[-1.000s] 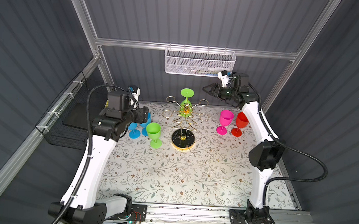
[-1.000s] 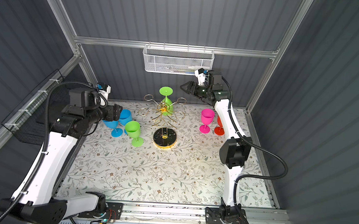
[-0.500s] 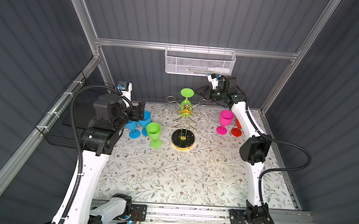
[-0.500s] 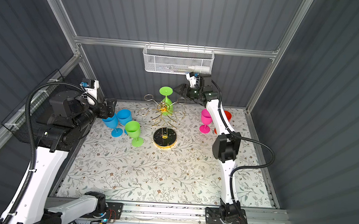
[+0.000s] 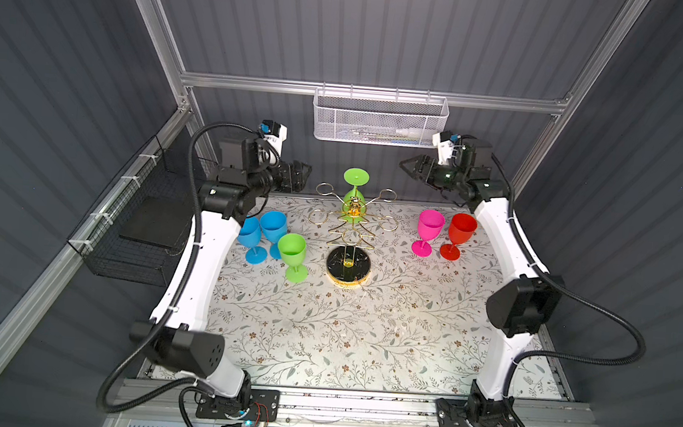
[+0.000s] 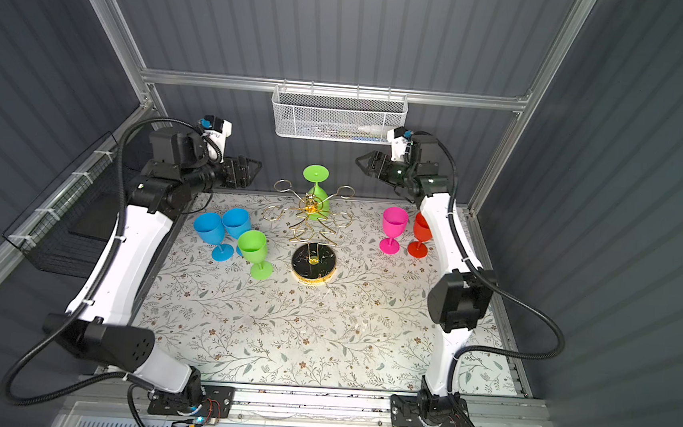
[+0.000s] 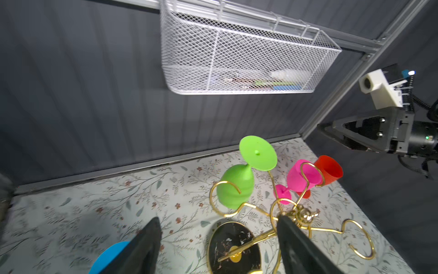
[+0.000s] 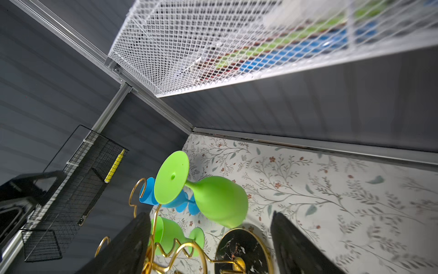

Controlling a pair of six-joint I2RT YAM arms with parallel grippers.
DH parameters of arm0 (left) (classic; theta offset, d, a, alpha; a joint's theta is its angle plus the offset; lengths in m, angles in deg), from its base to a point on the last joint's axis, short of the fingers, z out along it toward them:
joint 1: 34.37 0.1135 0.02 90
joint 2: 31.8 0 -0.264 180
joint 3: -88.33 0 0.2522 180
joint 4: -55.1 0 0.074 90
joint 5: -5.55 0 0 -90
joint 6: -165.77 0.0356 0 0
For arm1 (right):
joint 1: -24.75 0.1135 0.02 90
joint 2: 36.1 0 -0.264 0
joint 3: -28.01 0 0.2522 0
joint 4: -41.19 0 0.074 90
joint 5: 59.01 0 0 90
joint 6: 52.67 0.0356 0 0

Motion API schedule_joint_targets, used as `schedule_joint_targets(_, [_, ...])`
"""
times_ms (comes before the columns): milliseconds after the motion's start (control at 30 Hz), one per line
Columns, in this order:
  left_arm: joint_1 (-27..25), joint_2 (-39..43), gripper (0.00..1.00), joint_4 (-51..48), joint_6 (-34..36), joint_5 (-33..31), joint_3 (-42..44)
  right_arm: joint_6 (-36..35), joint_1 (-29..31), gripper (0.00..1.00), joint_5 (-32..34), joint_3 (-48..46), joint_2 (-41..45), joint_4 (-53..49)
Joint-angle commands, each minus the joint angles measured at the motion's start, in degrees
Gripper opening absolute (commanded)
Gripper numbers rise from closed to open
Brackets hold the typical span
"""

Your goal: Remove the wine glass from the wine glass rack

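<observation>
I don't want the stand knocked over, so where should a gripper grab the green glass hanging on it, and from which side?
Probably the bowl of the green wine glass: it hangs upside down, foot on top, so the bowl dangles free below the gold wire of the rack. Come from the back right with the open right gripper, away from the rack's central stem.

No writing is legible; things inside the white mesh basket (image 7: 213, 47) are blurred.

Left arm (image 5: 204, 262), right arm (image 5: 501, 235): jaws apart
</observation>
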Motion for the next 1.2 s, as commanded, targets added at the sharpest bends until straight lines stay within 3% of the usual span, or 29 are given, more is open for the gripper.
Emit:
schedule_joint_targets(0, [0.3,-8.6,0.75,-5.8,-2.6,13.5,-9.4,-4.2,0.8,0.85,3.5,-5.9,6.6,0.9])
schedule_joint_targets(133, [0.3,-18.3,0.74,-7.8,-3.6,18.1,-19.6,-5.7,0.8,0.89,5.7,-16.0,15.7,2.7])
schedule_joint_targets(267, [0.2,-24.4,0.73,-7.2,-5.0,21.7,-24.4,-6.9,0.8,0.95,8.7,-25.9,24.5,4.0])
schedule_joint_targets(533, [0.2,-27.3,0.71,2.2,-10.1,24.4,-20.1,-8.4,0.9,0.99,12.0,-37.3,38.0,1.5])
schedule_joint_targets(733, [0.2,-29.8,0.69,7.3,-14.4,26.9,-21.3,-6.7,0.9,0.99,11.7,-42.0,43.2,1.5])
schedule_joint_targets(1167, [-1.6,-36.3,0.67,4.5,-13.7,26.1,-28.4,-7.1,0.9,0.99,11.3,-44.7,45.7,-1.7])
